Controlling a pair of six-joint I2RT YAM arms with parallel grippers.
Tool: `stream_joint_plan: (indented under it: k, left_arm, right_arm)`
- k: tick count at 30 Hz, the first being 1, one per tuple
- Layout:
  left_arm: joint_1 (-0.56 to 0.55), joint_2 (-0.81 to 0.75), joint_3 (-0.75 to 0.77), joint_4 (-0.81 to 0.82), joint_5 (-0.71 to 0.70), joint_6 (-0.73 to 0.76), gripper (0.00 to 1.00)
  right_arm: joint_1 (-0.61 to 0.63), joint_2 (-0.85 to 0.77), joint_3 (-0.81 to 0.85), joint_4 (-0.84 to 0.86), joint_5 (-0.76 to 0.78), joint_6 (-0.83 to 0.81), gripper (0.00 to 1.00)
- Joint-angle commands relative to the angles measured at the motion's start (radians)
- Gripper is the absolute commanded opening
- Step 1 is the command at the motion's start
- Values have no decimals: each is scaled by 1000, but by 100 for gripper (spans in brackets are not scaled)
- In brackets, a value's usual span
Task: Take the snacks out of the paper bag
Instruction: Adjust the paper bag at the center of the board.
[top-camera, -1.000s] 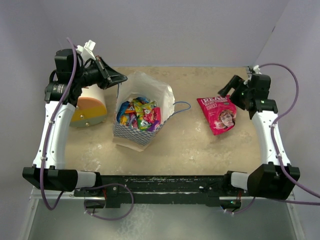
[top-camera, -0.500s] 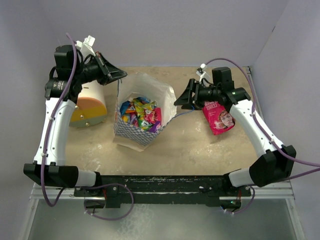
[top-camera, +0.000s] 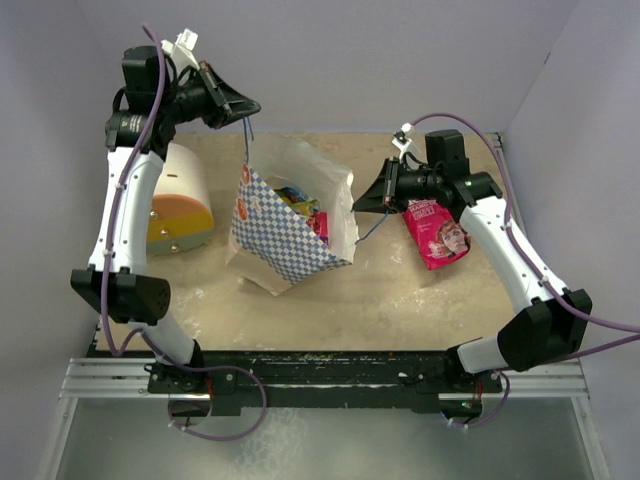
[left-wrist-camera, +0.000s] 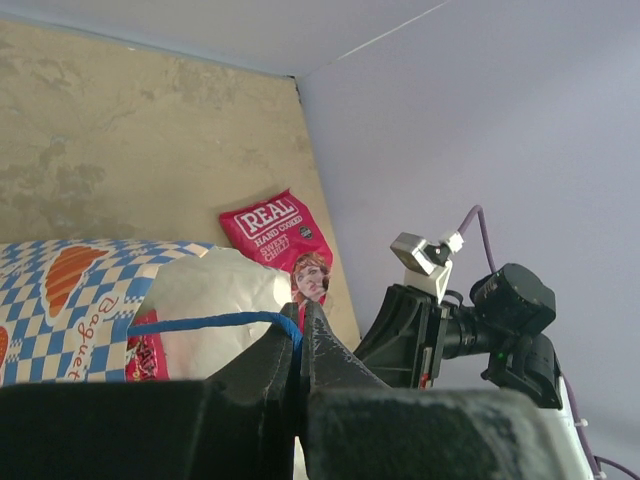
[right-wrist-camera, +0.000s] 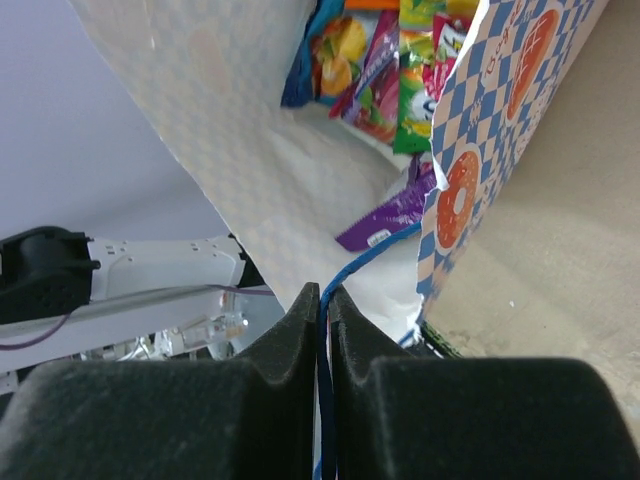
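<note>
The blue-and-white checkered paper bag (top-camera: 285, 235) stands mid-table with its mouth pulled open. My left gripper (top-camera: 250, 107) is shut on one blue cord handle (left-wrist-camera: 215, 321), above and behind the bag. My right gripper (top-camera: 362, 203) is shut on the other blue cord handle (right-wrist-camera: 372, 258) at the bag's right side. Several packets, yellow-green (right-wrist-camera: 418, 85), purple (right-wrist-camera: 392, 215) and blue, lie inside the bag (right-wrist-camera: 250, 190). A pink-red "REAL" packet (top-camera: 436, 233) lies on the table right of the bag, under my right arm; it also shows in the left wrist view (left-wrist-camera: 285, 240).
A white-and-orange cylinder (top-camera: 180, 205) lies at the left beside the left arm. Walls close in the table at the back and both sides. A metal rail (top-camera: 320, 380) runs along the near edge.
</note>
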Motion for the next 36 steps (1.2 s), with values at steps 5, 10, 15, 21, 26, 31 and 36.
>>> stream_joint_plan:
  k: [5, 10, 15, 21, 26, 31, 36]
  left_arm:
    - [25, 55, 266, 162, 62, 55, 0]
    - [28, 59, 241, 187, 98, 74, 0]
    - [-30, -75, -55, 342, 143, 23, 0]
    - [-182, -193, -236, 298, 108, 58, 0]
    - [-338, -271, -310, 192, -19, 97, 0]
    - [-471, -364, -463, 230, -130, 33, 0]
    - [-578, -397, -503, 175, -241, 26, 0]
  right_arm:
    - [43, -20, -40, -75, -8, -115, 7]
    - [57, -40, -98, -123, -10, -176, 9]
    - [59, -60, -206, -152, 5, -226, 10]
    - [59, -121, -335, -132, 16, -244, 12]
    - [59, -179, -457, -128, 32, -247, 13]
    - [59, -284, -562, -121, 74, -234, 15]
    - [59, -377, -629, -147, 115, -205, 22]
